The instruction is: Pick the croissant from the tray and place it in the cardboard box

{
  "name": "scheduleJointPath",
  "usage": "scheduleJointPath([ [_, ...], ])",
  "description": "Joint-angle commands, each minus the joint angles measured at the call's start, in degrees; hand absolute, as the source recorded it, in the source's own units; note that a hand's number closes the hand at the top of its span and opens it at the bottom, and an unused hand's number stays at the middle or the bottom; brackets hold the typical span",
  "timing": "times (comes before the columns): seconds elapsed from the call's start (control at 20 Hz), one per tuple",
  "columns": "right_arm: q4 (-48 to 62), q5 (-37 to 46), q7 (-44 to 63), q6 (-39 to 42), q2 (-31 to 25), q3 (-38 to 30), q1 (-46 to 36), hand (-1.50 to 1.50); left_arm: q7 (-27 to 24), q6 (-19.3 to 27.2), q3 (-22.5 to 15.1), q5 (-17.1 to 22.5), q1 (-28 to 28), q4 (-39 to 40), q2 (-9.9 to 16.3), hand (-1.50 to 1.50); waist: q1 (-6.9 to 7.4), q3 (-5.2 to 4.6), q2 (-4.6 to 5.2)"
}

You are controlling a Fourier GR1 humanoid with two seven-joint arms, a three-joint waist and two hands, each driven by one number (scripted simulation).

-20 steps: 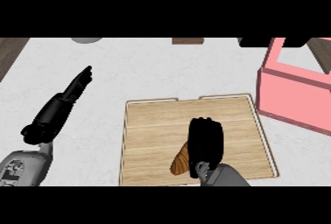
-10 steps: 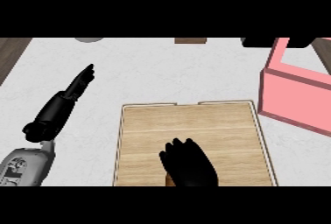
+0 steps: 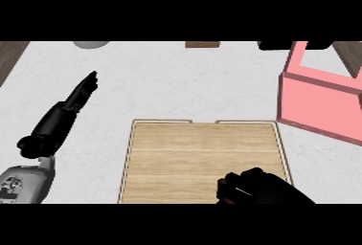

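Although only a little of the croissant shows in the head view, the right hand (image 3: 263,187) sits low over the near right corner of the wooden tray (image 3: 205,143) with its fingers curled in, and the likeliest reading is that the pastry lies mostly hidden inside that fist. Whether the fingers actually enclose it cannot be told from here, since only bits of brown peek out around them. The rest of the tray, ahead and to the left of this hand, is bare wood.

Judged from that, the step in hand is the pick: either the grasp is just closed or the lift is starting. The placing is not yet done.

The pink box (image 3: 322,103), which the task calls cardboard, stands ahead of the right hand and off to its right, well apart from it, on the white counter (image 3: 176,81). The next move calls for raising the fist clear of the tray's rim, carrying it forward and rightward, and getting above the box's near wall before opening over its inside.

The left hand (image 3: 78,98) rests far to the left of the tray, fingers straight and pointing away, holding nothing.
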Motion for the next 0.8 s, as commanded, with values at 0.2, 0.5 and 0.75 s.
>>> scheduleJointPath([
  [0.2,-4.9,-19.5,2.8,-2.4,-1.5,-26.4,5.5,1.5,-0.1,0.3,0.1,-0.9,0.6,-1.5,-0.3,0.0,-0.02,-0.07,0.14],
  [0.5,8.4,-30.7,2.4,-0.5,-2.0,-42.9,-1.0,1.5,0.3,-1.3,0.8,-0.2,-2.3,1.2,-0.5,0.0,0.77,-0.1,0.42],
  [0.75,23.1,-35.4,5.2,4.9,-5.3,-48.6,-14.3,1.5,0.5,-1.1,-0.5,-1.8,0.6,-2.2,-1.3,0.0,1.93,-0.15,0.37],
])
